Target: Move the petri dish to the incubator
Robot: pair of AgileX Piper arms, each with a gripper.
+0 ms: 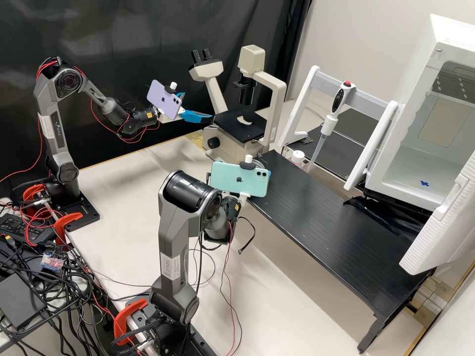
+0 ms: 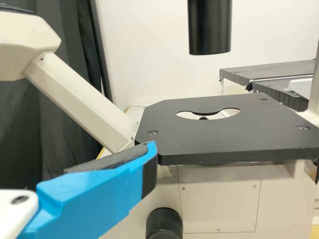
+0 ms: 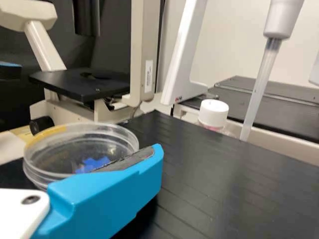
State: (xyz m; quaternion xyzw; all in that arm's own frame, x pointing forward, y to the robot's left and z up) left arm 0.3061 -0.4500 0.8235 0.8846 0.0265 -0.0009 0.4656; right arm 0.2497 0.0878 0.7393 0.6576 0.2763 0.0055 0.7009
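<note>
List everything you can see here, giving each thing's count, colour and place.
Petri dish: one, clear, at the right gripper
Blue patches: two, one seen through the dish, one in the incubator
Incubator: one, white, far right, door open
Microscope: one, cream and black, beyond the pale tabletop
Platform: one, black, before the incubator
Pipette: one, white, on the white rack
Bottle: one, white-capped, behind the platform
Curtain: black, behind
Clamps: three, orange-red, by the arms
Cables: uncountable, mostly black, lower left
Phones: two, purple and green, on the arms
Arms: two, grey
Left gripper: blue-fingered, near the microscope
Right gripper: blue, by the platform
</note>
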